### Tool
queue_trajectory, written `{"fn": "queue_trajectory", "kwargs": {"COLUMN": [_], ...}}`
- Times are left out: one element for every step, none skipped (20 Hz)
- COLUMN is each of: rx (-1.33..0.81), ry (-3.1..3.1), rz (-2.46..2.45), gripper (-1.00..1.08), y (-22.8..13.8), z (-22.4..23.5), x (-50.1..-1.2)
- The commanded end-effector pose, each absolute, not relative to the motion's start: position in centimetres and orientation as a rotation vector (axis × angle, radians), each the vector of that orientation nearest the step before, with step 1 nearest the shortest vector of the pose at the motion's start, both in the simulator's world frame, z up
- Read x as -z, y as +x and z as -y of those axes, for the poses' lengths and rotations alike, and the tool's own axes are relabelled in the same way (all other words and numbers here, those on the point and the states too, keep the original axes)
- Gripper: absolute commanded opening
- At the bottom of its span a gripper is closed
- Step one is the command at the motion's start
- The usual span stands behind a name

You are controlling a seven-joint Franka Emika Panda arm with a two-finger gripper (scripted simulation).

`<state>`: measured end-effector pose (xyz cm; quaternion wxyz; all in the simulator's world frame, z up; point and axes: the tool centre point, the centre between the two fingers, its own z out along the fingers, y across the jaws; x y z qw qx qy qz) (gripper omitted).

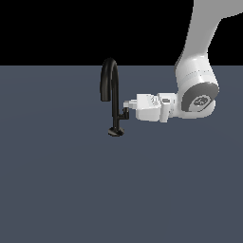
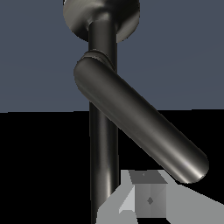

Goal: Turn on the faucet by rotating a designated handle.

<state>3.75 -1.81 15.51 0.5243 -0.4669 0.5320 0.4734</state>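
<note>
Jaws of the white arm's gripper (image 1: 126,105) meet the short thin black L-shaped handle (image 1: 125,114); spread or pinching: cannot tell. Contact looks made, rotation left to do. Slim matte black gooseneck faucet (image 1: 112,95) stands upright mid-way across the grey counter (image 1: 57,180).

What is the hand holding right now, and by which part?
Cannot tell: the hand meets the handle beside the faucet stem, but no closed grip shows.

A far side-on camera watches me; my wrist camera sits close against the faucet (image 1: 113,97) (image 2: 104,131), shared by both.
</note>
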Motion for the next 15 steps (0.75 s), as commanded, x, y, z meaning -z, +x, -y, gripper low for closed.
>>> {"fn": "queue_trajectory", "kwargs": {"rx": [-1.154, -1.154, -1.156, -1.156, -1.137, -1.139, -1.141, -1.143, -1.145, -1.147, -1.149, -1.151, -1.153, -1.154, -1.154], "ry": [-1.107, -1.107, -1.107, -1.107, -1.117, -1.116, -1.115, -1.114, -1.113, -1.112, -1.111, -1.11, -1.109, -1.108, -1.108], "rz": [-1.286, -1.286, -1.286, -1.286, -1.273, -1.275, -1.276, -1.277, -1.279, -1.28, -1.281, -1.283, -1.284, -1.285, -1.285], "gripper": [-1.0, -1.0, -1.0, -1.0, -1.0, -1.0, -1.0, -1.0, -1.0, -1.0, -1.0, -1.0, -1.0, -1.0, -1.0], "y": [2.1, 1.8, 1.4, 1.4, 2.4, 2.1, 1.7, 1.4, 1.1, 0.8, 0.5, 0.1, -0.2, -0.5, -0.5], "z": [1.6, 1.6, 1.6, 1.6, 1.7, 1.6, 1.6, 1.6, 1.5, 1.5, 1.5, 1.4, 1.4, 1.4, 1.4], "x": [-14.1, -14.0, -13.9, -13.9, -15.0, -14.3, -13.6, -12.9, -12.3, -11.6, -10.9, -10.3, -9.6, -9.0, -9.0]}}
